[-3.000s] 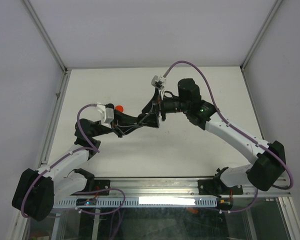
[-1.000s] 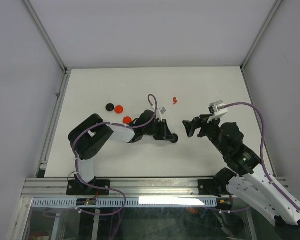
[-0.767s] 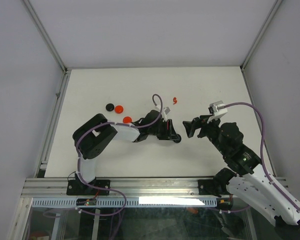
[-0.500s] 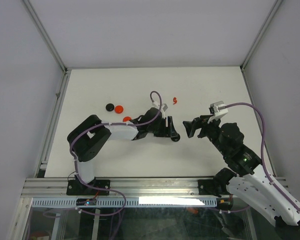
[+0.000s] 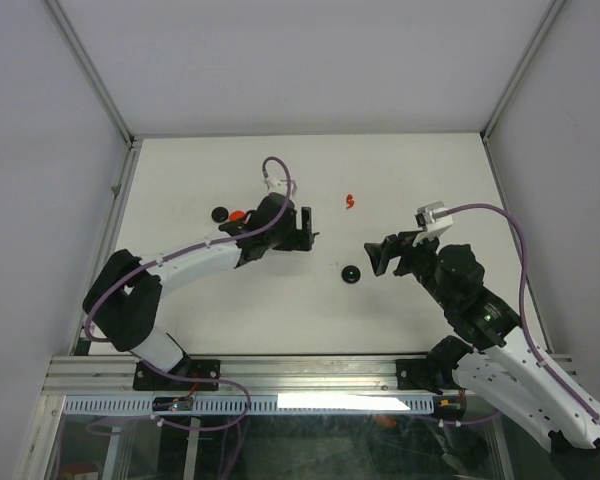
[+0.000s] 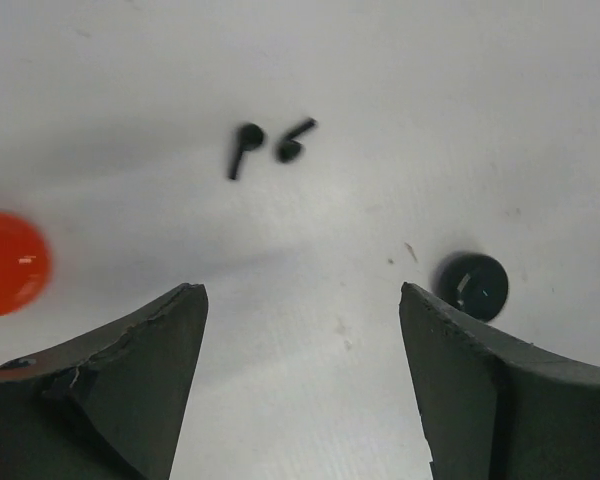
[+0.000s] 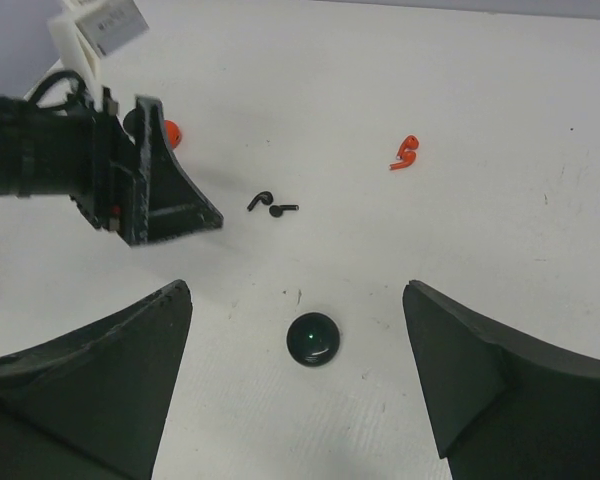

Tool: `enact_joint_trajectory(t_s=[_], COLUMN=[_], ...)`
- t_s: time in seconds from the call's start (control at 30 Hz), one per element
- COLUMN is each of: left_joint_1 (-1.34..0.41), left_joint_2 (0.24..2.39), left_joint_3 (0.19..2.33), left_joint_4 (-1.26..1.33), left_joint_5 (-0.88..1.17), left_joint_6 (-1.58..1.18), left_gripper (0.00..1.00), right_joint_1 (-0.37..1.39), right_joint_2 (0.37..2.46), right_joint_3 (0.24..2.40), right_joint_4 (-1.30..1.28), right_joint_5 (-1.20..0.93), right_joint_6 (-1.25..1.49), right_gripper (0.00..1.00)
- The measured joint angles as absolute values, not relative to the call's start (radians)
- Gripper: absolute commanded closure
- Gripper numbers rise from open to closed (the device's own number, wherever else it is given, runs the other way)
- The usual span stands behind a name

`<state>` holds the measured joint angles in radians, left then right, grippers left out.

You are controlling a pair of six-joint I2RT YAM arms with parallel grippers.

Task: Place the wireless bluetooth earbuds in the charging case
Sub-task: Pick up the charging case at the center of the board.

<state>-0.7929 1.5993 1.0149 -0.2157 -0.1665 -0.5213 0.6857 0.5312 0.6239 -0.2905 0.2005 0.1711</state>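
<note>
1. Jaws spread, nothing held: left pincer (image 6: 300, 290), right pincer (image 7: 298, 288).
2. Two black earbuds (image 6: 242, 148) on desk (image 6: 400, 60), left pincer's 12 o'clock; two red earbuds (image 7: 408, 153) beyond.
3. Two black discs (image 5: 351, 274), two red discs (image 5: 237, 215).
4. Since a second ago: left pincer spread and pulled back toward 11 o'clock, leaving one of the black discs behind.

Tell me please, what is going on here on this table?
Over the white table, the left claw is open and empty, with two small black comma-shaped plastic earbuds lying just ahead of it. The right claw is also open and empty, facing a round black plastic disc on the table. Farther back lie two small red plastic earbuds. No earbud is held.
</note>
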Motion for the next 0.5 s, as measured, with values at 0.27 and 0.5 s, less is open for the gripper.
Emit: enact_joint_trajectory(t_s=[0.27, 0.5], left_joint_1=[-0.57, -0.501], left_joint_2=[1.515, 1.592], left_joint_3=[1.02, 1.067], left_joint_4=[-0.292, -0.358], left_joint_5=[-0.262, -0.266], left_joint_6=[-0.448, -0.385], left_gripper=[0.18, 0.19], right_joint_1=[0.686, 0.686], right_joint_2=[0.565, 0.603], right_joint_3=[0.624, 0.624], right_joint_4=[-0.293, -0.292], right_joint_5=[0.198, 0.197], right_joint_6=[0.175, 0.175], right_gripper=[0.1, 0.1])
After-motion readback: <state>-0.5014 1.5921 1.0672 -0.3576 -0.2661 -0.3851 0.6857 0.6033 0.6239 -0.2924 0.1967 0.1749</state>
